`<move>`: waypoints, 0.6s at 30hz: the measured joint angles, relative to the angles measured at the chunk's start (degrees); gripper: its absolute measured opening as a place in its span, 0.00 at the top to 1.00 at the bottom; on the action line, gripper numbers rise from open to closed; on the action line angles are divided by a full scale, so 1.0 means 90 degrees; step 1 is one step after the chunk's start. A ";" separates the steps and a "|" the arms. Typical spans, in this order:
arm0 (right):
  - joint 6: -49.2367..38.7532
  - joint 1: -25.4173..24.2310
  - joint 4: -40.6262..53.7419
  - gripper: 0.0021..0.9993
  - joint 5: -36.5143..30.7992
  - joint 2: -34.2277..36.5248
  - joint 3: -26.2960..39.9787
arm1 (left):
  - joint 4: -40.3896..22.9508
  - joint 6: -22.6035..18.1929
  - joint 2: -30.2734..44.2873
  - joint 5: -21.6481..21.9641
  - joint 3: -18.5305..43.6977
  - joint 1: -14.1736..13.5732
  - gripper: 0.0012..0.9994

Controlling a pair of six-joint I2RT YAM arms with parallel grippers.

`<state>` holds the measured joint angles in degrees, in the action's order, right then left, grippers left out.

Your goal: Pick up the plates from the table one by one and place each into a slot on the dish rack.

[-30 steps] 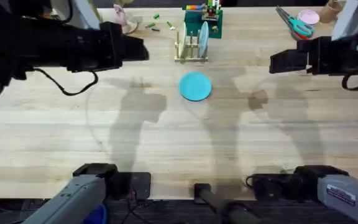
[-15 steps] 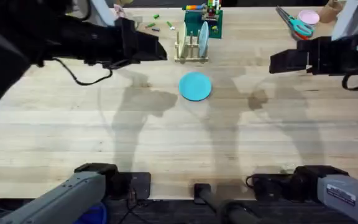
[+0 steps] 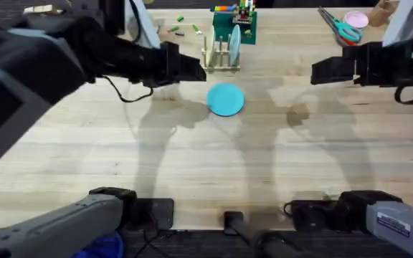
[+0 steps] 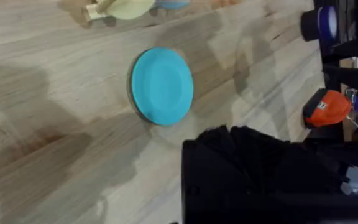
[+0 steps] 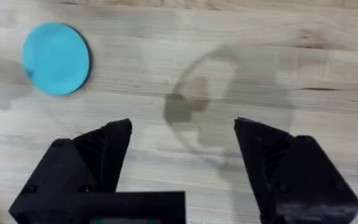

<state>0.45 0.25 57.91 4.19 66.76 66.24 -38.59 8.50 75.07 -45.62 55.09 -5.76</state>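
One light blue plate [image 3: 225,99] lies flat on the pale wooden table [image 3: 206,165], just in front of the dish rack [image 3: 218,57]. A second blue plate [image 3: 234,44] stands upright in a slot of the rack. My left gripper [image 3: 194,70] hovers above the table, just left of the flat plate and in front of the rack's left end. The left wrist view has the flat plate [image 4: 162,86] below it, untouched. My right gripper [image 3: 318,72] hangs to the right, open and empty [image 5: 184,134], with the flat plate [image 5: 56,58] well off to one side.
A teal-green box of coloured bricks [image 3: 233,21] stands behind the rack. Scissors [image 3: 343,30] and a pink dish [image 3: 355,19] lie at the back right, small green pieces [image 3: 180,27] at the back left. Bare tabletop spreads in front of the plate.
My left arm has swung rightwards over the last second, from the back left to just beside the flat plate. The right arm and both plates have not moved.
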 joint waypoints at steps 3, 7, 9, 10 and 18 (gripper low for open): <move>0.0001 0.0000 0.0000 0.00 0.0000 0.0002 0.0000 | 0.0271 0.0039 0.0242 -0.0005 -0.0172 -0.0085 0.96; 0.0000 0.0000 0.0000 0.00 0.0000 0.0001 0.0000 | 0.0527 0.0074 0.0658 -0.0007 -0.0236 -0.0254 0.96; 0.0000 0.0000 0.0000 0.00 0.0000 0.0002 0.0002 | 0.0654 0.0085 0.0883 -0.0007 -0.0236 -0.0307 0.96; 0.0000 0.0000 0.0000 0.00 0.0000 0.0000 0.0002 | 0.0728 0.0086 0.1000 -0.0007 -0.0236 -0.0324 0.96; 0.0000 0.0000 0.0000 0.00 0.0000 0.0002 0.0002 | 0.1171 0.0070 0.1931 -0.0005 -0.0236 -0.0328 0.96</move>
<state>0.45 0.25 57.91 4.19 66.78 66.26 -28.05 9.13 92.45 -45.67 52.97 -8.71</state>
